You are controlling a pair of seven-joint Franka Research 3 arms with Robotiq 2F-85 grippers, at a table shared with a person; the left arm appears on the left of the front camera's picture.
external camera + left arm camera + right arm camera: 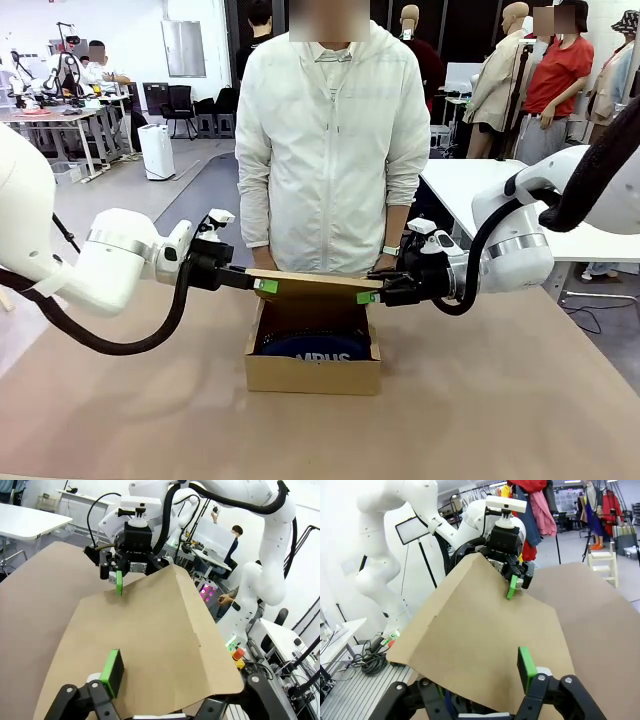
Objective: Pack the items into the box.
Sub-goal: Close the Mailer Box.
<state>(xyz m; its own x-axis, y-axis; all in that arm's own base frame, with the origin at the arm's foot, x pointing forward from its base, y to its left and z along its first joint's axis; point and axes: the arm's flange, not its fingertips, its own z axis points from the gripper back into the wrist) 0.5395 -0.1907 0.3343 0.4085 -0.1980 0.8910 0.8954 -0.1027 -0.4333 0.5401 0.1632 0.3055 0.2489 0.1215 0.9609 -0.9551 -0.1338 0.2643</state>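
If one gripper lets go first, the lid [310,281] could twist and flop crooked instead of shutting flat. The left gripper [262,285] and the right gripper [370,296] each pinch an end of the lid, one green pad on top. The box [313,371] sits on the desk [520,400] in the middle. The blue pouch [318,346] lies inside it.

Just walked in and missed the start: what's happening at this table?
Both arms are working the lid of the box. The left gripper and right gripper each have a pad over one end of it, holding it about level above the box. The blue pouch lies inside. A person stands behind, watching.
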